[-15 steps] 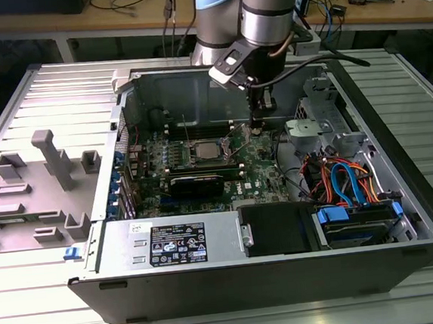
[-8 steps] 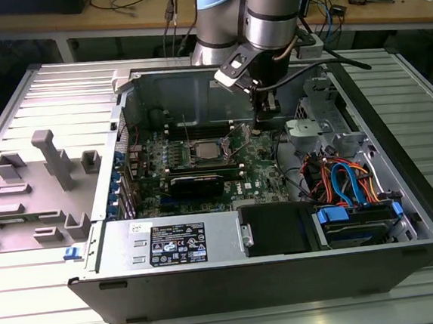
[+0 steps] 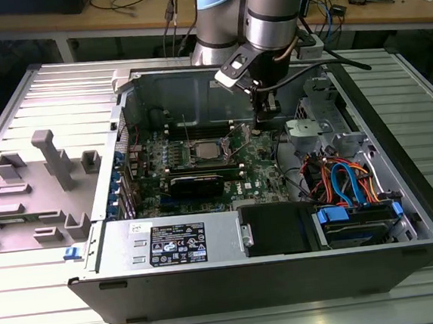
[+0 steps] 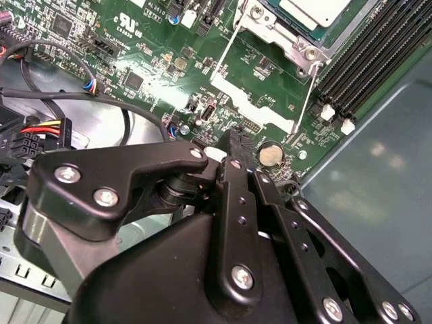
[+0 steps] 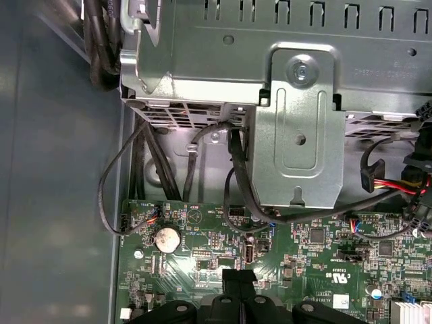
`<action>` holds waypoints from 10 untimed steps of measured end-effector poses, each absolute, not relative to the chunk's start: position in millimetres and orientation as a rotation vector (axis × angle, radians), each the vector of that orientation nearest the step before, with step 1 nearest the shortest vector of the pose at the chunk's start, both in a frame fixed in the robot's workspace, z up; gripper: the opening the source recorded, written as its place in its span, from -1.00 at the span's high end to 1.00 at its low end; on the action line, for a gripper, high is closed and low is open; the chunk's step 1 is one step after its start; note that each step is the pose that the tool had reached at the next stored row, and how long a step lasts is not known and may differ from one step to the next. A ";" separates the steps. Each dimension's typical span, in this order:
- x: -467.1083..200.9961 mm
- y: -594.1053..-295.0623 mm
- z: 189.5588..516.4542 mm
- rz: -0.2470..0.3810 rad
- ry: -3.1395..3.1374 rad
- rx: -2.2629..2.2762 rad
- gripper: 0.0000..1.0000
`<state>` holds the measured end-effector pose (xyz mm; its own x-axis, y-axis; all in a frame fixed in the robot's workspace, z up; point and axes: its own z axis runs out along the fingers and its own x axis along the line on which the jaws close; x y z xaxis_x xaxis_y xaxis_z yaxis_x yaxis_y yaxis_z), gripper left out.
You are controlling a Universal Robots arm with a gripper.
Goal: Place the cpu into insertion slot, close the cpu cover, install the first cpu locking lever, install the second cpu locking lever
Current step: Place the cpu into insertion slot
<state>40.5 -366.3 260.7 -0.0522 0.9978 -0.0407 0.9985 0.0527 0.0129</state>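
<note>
So the gripper (image 3: 263,125) is hanging low over the green motherboard (image 3: 259,170), fingers pinched together with nothing in them as far as I can see in both wrist views (image 4: 233,143) (image 5: 237,278). The coin battery (image 5: 167,237) sits just beside its tip. The cpu (image 3: 211,149) is already down in the insertion slot (image 3: 198,154), off from the gripper toward the exterior view's left. The cpu cover (image 4: 290,39) is still open, and the thin wire locking levers (image 4: 226,57) stick out loose.
</note>
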 end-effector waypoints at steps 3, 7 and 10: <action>40.5 -366.3 260.7 -0.029 2.251 2.136 0.79; 32.4 -366.3 260.9 -0.029 2.251 2.136 0.79; 23.7 -366.2 261.7 -0.028 2.252 2.136 0.79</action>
